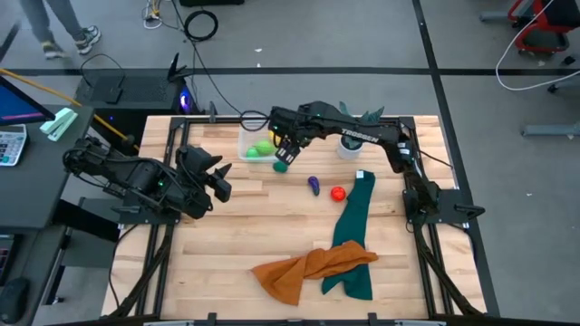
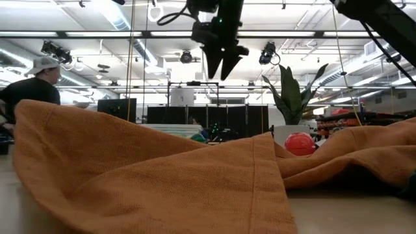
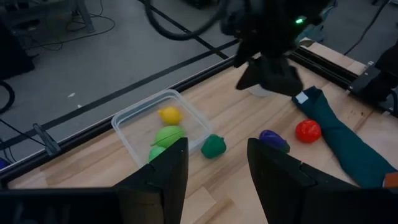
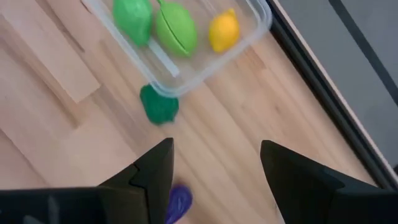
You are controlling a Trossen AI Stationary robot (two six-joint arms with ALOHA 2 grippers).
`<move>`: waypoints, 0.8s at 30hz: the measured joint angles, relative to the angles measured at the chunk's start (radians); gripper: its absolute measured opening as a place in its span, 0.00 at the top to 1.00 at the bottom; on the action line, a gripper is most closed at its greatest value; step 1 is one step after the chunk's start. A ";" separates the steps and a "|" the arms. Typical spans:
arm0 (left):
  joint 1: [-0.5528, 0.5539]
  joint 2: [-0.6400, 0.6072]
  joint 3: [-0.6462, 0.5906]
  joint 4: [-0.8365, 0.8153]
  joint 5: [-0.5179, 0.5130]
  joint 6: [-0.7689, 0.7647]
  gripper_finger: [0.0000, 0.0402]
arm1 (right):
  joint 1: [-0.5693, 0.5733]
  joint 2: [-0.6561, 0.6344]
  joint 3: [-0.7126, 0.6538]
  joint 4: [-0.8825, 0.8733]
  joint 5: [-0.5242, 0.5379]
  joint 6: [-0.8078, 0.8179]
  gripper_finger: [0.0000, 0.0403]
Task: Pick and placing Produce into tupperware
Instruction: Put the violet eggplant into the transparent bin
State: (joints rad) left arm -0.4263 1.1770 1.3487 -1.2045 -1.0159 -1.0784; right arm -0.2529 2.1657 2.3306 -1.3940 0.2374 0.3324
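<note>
Right gripper (image 1: 283, 152) hovers with fingers parted and empty above the dark green piece (image 1: 281, 166), which touches the tupperware (image 1: 246, 139) wall near the tabletop's far edge; descending fingers could strike the wall, shoving the container.

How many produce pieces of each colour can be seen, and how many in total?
Light green: 2, in the tupperware
Yellow: 1, in the tupperware
Dark green: 1, on the table beside it
Purple: 1, on the table
Red: 1, on the table
Total: 6
</note>
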 joint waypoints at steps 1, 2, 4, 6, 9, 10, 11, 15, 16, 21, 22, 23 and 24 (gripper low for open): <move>0.000 0.000 0.000 0.000 0.000 0.002 0.57 | 0.009 -0.006 0.000 -0.016 0.013 0.025 0.50; 0.000 0.000 0.000 0.000 0.000 0.002 0.57 | 0.019 -0.011 0.000 -0.030 0.021 0.049 0.50; 0.000 0.000 0.000 0.000 0.000 0.002 0.57 | 0.038 -0.014 0.000 -0.049 0.027 0.092 0.50; 0.000 0.000 0.000 0.003 0.003 0.017 0.57 | 0.059 -0.012 0.000 -0.077 0.027 0.121 0.50; 0.000 0.000 0.000 0.015 0.025 0.049 0.57 | 0.091 -0.002 -0.002 -0.091 0.029 0.155 0.50; 0.000 0.000 0.000 0.016 0.027 0.051 0.57 | 0.101 -0.001 -0.014 -0.087 0.029 0.166 0.50; 0.000 0.000 0.000 0.016 0.029 0.051 0.57 | 0.111 -0.001 -0.033 -0.080 0.029 0.181 0.50; 0.000 0.000 0.000 0.016 0.034 0.055 0.57 | 0.145 -0.006 -0.112 -0.082 0.028 0.241 0.50; 0.000 0.000 0.000 0.017 0.034 0.058 0.57 | 0.153 -0.007 -0.132 -0.082 0.028 0.255 0.50; 0.000 0.000 0.000 0.021 0.038 0.070 0.57 | 0.194 -0.007 -0.242 -0.074 0.030 0.334 0.50; 0.000 -0.001 0.000 0.022 0.038 0.070 0.57 | 0.201 -0.007 -0.264 -0.075 0.036 0.352 0.50; 0.000 0.000 0.000 0.022 0.038 0.070 0.57 | 0.207 -0.007 -0.285 -0.075 0.039 0.367 0.50; 0.000 -0.001 0.000 0.022 0.038 0.070 0.57 | 0.212 -0.007 -0.304 -0.072 0.043 0.381 0.50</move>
State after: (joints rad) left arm -0.4264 1.1765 1.3487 -1.1828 -0.9783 -1.0084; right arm -0.0407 2.1586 2.0268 -1.4658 0.2808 0.7134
